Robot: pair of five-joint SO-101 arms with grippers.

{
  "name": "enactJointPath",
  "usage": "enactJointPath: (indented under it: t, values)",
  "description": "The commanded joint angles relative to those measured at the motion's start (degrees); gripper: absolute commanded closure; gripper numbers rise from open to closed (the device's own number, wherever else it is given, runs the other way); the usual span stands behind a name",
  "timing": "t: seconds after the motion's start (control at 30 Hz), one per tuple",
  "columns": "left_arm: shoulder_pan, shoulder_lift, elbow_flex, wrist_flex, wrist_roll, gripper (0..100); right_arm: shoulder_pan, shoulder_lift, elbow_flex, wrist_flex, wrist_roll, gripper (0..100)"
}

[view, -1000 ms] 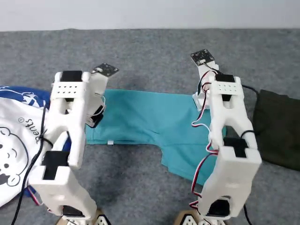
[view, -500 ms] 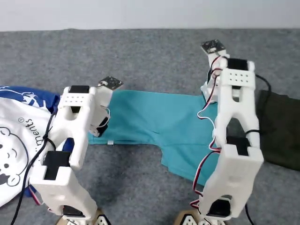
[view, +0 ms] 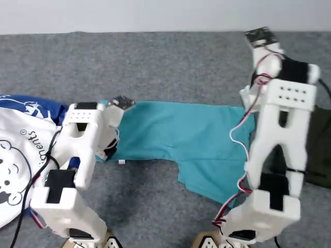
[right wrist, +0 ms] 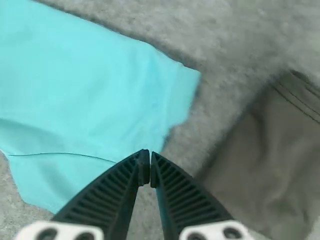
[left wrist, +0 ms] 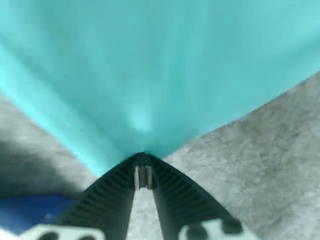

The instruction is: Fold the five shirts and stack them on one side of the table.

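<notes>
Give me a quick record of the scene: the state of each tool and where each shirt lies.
left tool: shut on the teal shirt, pinching its edge at the end nearest the white shirt
right tool: shut, nothing seen in it, raised over the teal shirt's other end
teal shirt: laid across the middle of the grey table
white shirt: left side, lying over a blue shirt
dark olive shirt: right side

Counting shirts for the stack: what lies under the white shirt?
A blue shirt shows past the white shirt's far edge, so it lies beneath. Whether anything more is under there is covered.
</notes>
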Motion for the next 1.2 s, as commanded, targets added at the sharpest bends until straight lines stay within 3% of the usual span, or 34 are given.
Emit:
enactJointPath:
  t: [0.0, 0.37, 0.53, 0.67, 0.8, 0.9, 1.17]
  values:
    - [-0.4, -5.9, -6.4, 3.9, -0.6, 100, 3.6, -7.5, -3.3, 2.4, -0.3, 98.8]
    - [3.2, -13.9, -18.4, 7.9, 5.5, 100, 13.4, -22.4, -3.3, 3.8, -0.2, 98.8]
    - [14.4, -13.9, -18.6, 10.5, 5.0, 100, 17.1, -28.3, -3.1, 3.8, -0.1, 98.7]
    - [24.2, -13.6, -18.5, 10.2, 5.0, 99, 20.0, -30.8, -3.1, 3.9, 4.7, 98.6]
    - [33.3, -13.5, -18.3, 10.2, 5.0, 90, 24.1, -32.4, -3.1, 3.9, 6.7, 98.5]
    - [38.7, -11.6, -18.6, 10.1, 5.3, 84, 27.8, -33.1, -3.1, 3.9, 6.8, 98.5]
    - [49.1, -2.3, -18.7, 5.3, 5.3, 83, 34.4, -35.0, -3.1, 4.2, 11.7, 98.4]
